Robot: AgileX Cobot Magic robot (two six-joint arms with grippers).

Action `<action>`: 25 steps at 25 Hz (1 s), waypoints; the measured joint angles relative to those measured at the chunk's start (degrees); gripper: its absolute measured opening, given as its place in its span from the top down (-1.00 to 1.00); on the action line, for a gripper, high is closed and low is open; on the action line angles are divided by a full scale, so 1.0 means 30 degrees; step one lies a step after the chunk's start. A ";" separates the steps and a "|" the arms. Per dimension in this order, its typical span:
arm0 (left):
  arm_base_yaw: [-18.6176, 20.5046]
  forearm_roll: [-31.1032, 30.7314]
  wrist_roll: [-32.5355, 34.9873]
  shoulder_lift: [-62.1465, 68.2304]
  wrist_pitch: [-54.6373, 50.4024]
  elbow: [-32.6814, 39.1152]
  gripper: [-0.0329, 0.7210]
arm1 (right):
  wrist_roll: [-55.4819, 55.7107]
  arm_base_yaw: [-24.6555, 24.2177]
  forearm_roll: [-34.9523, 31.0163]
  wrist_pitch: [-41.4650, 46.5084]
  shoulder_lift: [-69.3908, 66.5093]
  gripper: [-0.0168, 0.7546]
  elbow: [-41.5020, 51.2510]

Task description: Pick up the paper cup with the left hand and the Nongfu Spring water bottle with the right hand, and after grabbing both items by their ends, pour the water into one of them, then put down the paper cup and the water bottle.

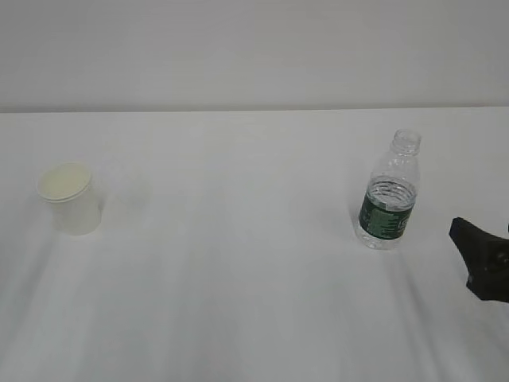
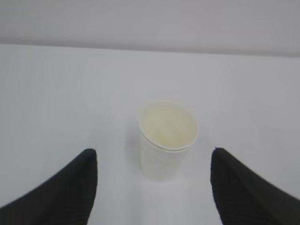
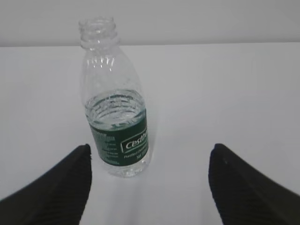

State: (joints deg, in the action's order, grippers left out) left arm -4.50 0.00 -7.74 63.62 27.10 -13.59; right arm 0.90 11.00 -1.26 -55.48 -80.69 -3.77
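The paper cup [image 1: 70,199] stands upright at the left of the white table, cream inside and empty as far as I see. In the left wrist view the paper cup [image 2: 166,140] sits just ahead of my left gripper [image 2: 153,151], whose black fingers [image 2: 70,187] are spread wide, clear of it. The water bottle [image 1: 390,195] stands uncapped at the right. From the right wrist the bottle [image 3: 117,117] holds water [image 3: 115,111] up to just above its green label. It stands ahead and left of centre of my open right gripper [image 3: 150,147], untouched.
The white table [image 1: 238,278] runs back to a pale wall. Only the tip of the right hand [image 1: 481,263] shows at the right edge of the exterior view; the left hand is outside that view.
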 joint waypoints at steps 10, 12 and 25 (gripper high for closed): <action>-0.2214 0.0134 -0.0449 0.2639 0.5750 0.3251 -0.51 | 0.0160 0.0000 0.0420 -0.3193 -0.3379 -0.56 0.1358; -0.2749 0.0211 -0.0449 0.3663 0.7338 0.3998 -0.51 | 0.0248 0.0000 0.0420 -0.3272 -0.3379 -0.56 0.1358; -0.3065 0.0377 0.0112 0.9509 1.2647 0.4344 -0.45 | 0.0328 0.0000 0.1352 -0.3354 -0.3379 -0.56 0.1066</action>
State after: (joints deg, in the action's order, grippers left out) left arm -13.70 1.13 -7.40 92.15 65.04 -0.56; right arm 1.88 11.00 2.80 -65.55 -90.82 -0.58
